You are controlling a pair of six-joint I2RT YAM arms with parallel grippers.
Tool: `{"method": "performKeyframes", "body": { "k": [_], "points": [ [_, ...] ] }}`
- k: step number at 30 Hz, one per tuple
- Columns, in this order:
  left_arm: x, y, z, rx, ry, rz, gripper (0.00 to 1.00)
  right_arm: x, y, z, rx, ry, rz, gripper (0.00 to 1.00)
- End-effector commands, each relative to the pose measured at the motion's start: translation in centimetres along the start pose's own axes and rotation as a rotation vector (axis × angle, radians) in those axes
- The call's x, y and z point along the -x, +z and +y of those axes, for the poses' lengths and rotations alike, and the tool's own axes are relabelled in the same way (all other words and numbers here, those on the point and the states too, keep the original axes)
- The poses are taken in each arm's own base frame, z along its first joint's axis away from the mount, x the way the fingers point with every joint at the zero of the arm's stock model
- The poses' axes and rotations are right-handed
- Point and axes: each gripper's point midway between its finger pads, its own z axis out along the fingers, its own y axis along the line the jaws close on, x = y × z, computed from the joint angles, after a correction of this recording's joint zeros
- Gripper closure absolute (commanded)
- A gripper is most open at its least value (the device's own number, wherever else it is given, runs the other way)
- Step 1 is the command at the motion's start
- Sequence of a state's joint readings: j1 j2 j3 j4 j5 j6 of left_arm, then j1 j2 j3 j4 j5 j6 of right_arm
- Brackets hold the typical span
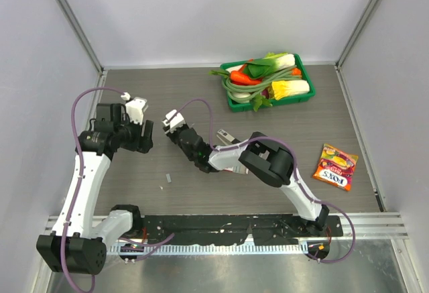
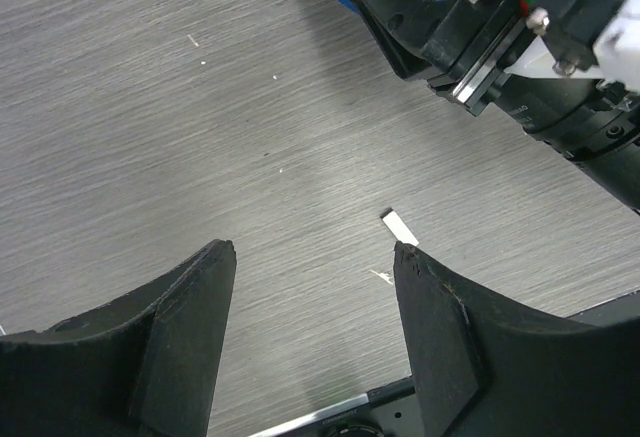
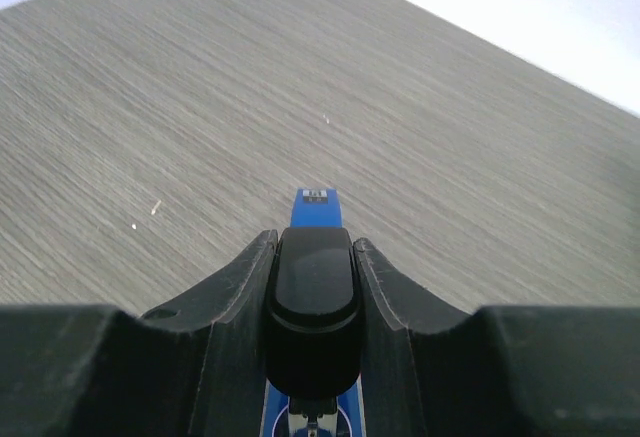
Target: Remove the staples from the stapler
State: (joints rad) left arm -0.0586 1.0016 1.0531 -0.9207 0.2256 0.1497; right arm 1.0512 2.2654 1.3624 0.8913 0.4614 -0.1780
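Right gripper [image 3: 312,245]: clamped on stapler [image 3: 313,302].
Left gripper [image 2: 312,252]: jaws apart, empty, near stapler.
Staples [image 2: 398,226]: on table [image 2: 150,107] near stapler.

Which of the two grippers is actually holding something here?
The right gripper: it is clamped on the blue-and-black stapler. The left gripper is open and empty above the table.

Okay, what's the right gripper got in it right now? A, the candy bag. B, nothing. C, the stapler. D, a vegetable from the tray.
C: in the wrist view the right gripper is clamped on the stapler, black top between its jaws and blue tip poking out ahead.
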Motion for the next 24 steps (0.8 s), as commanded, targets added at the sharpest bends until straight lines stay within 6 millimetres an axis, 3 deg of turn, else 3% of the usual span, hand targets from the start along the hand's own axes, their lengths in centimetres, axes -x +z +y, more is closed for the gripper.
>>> {"method": "performKeyframes", "body": {
  "k": [1,8,14,16,18,19,20,21,22,23,24],
  "points": [
    [0.7,0.2,-0.1,-0.003,-0.036,-0.036,0.32,2.8,-1.1,-2.2,-0.085,0.068,0.065,0.8],
    [2.0,-0.2,0.2,0.015,-0.049,-0.081,0.32,3.0,-2.8,-1.7,-0.023,0.088,0.182,0.44],
    [2.2,-0.9,0.4,0.038,-0.041,-0.1,0.32,3.5,-4.2,-2.0,-0.011,0.119,0.285,0.32],
    [2.1,-1.1,0.5,0.045,-0.042,-0.104,0.32,4.3,-5.2,-3.5,-0.042,0.124,0.308,0.3],
    [2.0,-1.2,0.4,0.045,-0.04,-0.104,0.32,2.9,-6.3,-6.1,-0.098,0.158,0.375,0.27],
    [1.8,-1.2,0.4,0.042,-0.039,-0.1,0.32,4.0,-6.9,-7.3,-0.114,0.192,0.369,0.26],
    [1.7,-1.0,0.2,0.028,-0.037,-0.091,0.32,2.7,-7.4,-9.8,-0.154,0.209,0.41,0.25],
    [1.4,-1.1,0.0,0.015,-0.028,-0.069,0.31,1.7,-8.5,-11.0,-0.171,0.217,0.466,0.24],
    [0.9,-0.5,0.0,0.007,-0.034,-0.03,0.26,2.5,-9.3,-12.5,-0.184,0.219,0.466,0.23],
    [0.7,-0.4,0.4,0.026,-0.045,-0.007,0.26,1.1,-10.8,-14.0,-0.214,0.178,0.512,0.23],
    [0.4,-0.2,0.6,0.037,-0.056,0.016,0.25,1.0,-11.6,-15.4,-0.253,0.137,0.513,0.23]
  ]
}}
